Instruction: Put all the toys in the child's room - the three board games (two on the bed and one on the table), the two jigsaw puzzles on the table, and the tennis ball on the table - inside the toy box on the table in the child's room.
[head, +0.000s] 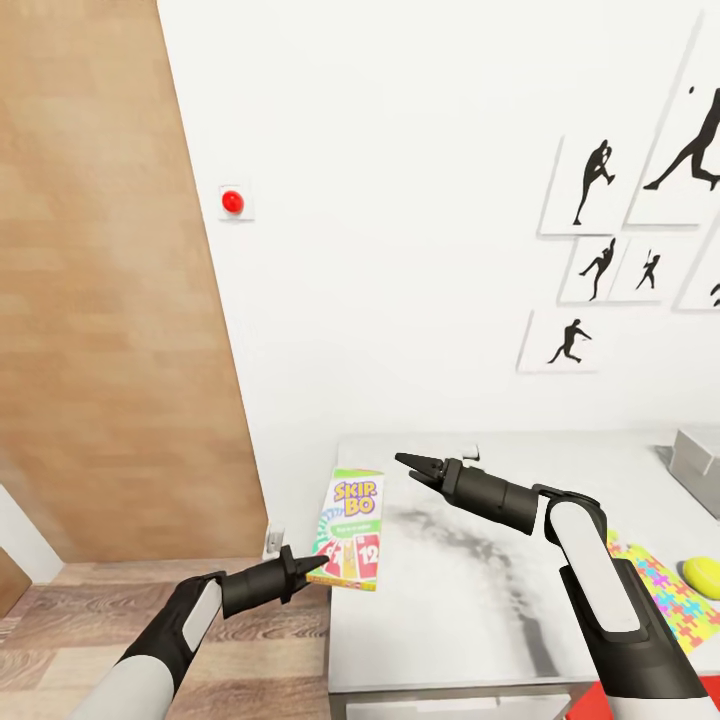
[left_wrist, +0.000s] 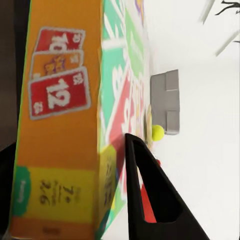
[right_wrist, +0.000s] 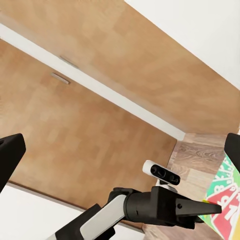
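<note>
My left gripper (head: 314, 566) is shut on a green-topped board game (head: 352, 528) with orange and red panels, held tilted over the left edge of the white table (head: 470, 620). In the left wrist view the game (left_wrist: 65, 125) lies against one dark finger (left_wrist: 150, 200). My right gripper (head: 413, 468) hangs open above the table, just right of the game, with nothing between its fingers (right_wrist: 10, 155). A jigsaw puzzle (head: 668, 592) and the tennis ball (head: 701, 578) lie at the table's right. The grey toy box (head: 700, 455) stands at the far right, and the ball (left_wrist: 158, 132) sits beside the box (left_wrist: 167, 100).
A wooden door panel (head: 100, 300) fills the left, with wood-plank floor (head: 90, 610) below it. A red button (head: 232, 202) sits on the white wall. Black silhouette pictures (head: 595, 185) hang above the table. A small white camera is mounted on my right gripper.
</note>
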